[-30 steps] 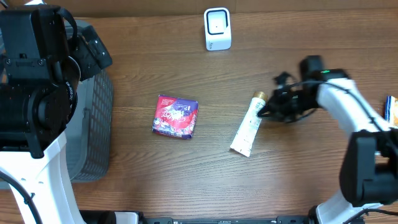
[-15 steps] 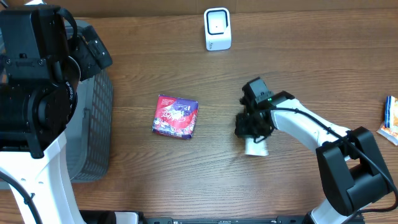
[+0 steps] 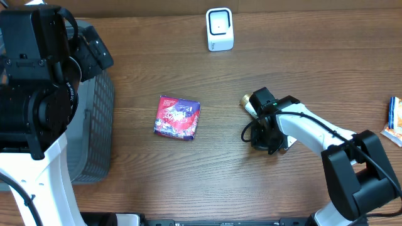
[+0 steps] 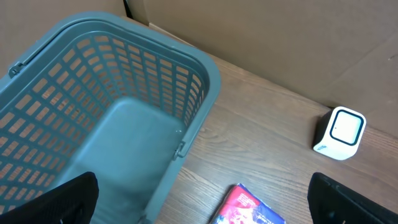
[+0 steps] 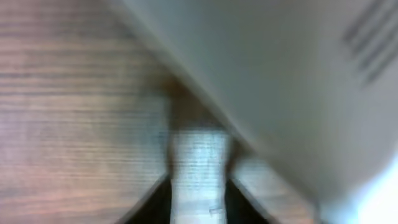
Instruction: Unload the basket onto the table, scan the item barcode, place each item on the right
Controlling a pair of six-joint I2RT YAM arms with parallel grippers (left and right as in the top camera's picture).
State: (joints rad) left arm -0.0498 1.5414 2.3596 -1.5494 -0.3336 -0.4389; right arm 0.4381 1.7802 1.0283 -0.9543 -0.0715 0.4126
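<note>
Table: brown, wood-grain pattern with darker streaks. Basket: teal, walls in an open lattice of small rectangular slots. Scanner: white casing, pale face with a dark outline. Packet: red and pink print, purple border. Tube: gold cap showing. Edge package: blue, orange and white.

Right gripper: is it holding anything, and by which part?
Cannot be told: the right gripper sits over the tube, hiding its body, and the wrist view is blurred.
</note>
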